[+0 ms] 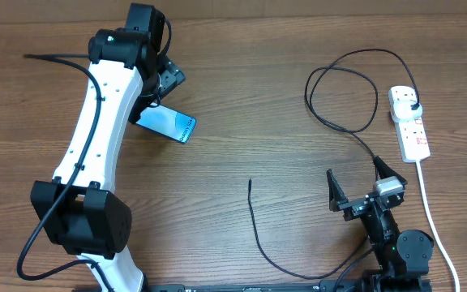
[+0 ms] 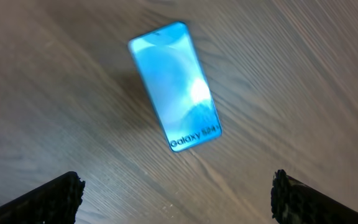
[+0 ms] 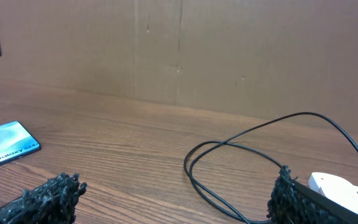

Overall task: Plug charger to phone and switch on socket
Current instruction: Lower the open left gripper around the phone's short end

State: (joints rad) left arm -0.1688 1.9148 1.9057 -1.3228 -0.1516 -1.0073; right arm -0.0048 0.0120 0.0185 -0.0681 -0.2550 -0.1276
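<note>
Table: we see a brown wood-grain tabletop (image 1: 242, 105) carrying everything.
Left arm: our white-shelled arm (image 1: 104, 130) reaches to the far left part of the table.
Left gripper (image 2: 176, 180): it hangs above the phone with its fingers spread wide, holding nothing.
Right gripper (image 1: 357, 183): it sits at the near right with its black fingers wide apart and empty.
Charger: the long thin black cable (image 1: 343, 81) loops at the far right, and its white plug head (image 1: 413, 105) sits in the socket.
Socket: the white elongated power strip (image 1: 410, 122) lies at the right edge — we cannot tell the switch position.
Phone: the slim blue-screened smartphone (image 1: 167, 123) lies flat, screen up, at the far left.
Plug tip (image 1: 250, 182): it lies loose near the table's centre — well apart from the phone.
</note>
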